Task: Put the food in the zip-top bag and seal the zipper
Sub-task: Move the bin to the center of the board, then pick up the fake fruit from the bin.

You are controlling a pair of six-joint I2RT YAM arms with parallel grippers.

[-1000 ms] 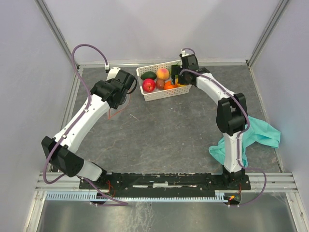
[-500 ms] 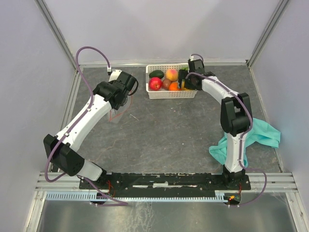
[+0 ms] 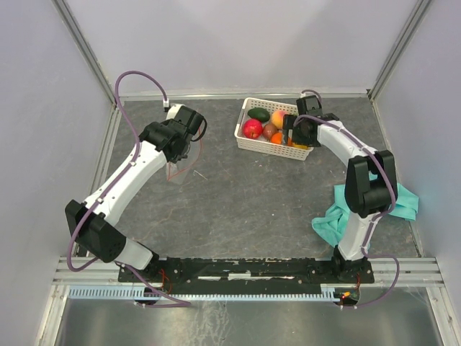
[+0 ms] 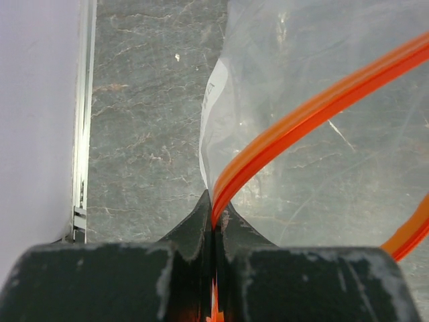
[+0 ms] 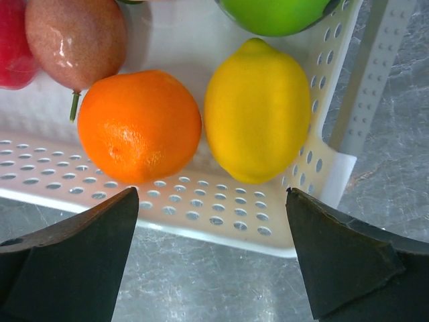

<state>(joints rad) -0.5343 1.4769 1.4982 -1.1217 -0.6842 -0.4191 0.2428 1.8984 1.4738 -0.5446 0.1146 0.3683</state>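
The basket (image 5: 201, 208) was white, hole-dotted; lemon (image 5: 258, 111) yellow, bag (image 4: 288, 54) clear, zipper (image 4: 322, 113) orange-red, counter (image 4: 147, 100) veined grey, cloth (image 3: 395, 205) teal.

Food: small toy fruits lying together in a white perforated basket (image 3: 263, 146) at the far right of the table (image 3: 238, 202).
Fruits seen: red apple (image 3: 252, 129), dark green avocado (image 3: 258, 114), peach (image 3: 279, 118), brown fruit (image 5: 76, 41), orange (image 5: 139, 126), yellow lemon (image 5: 258, 111).
Bag (image 4: 322, 74): clear, crinkled plastic, on the left of the table, well apart from the basket.
Zipper (image 4: 315, 113): orange-red strip along the bag's mouth, unsealed, its two sides spread apart; one end pinched in the closed left gripper (image 4: 214, 225).
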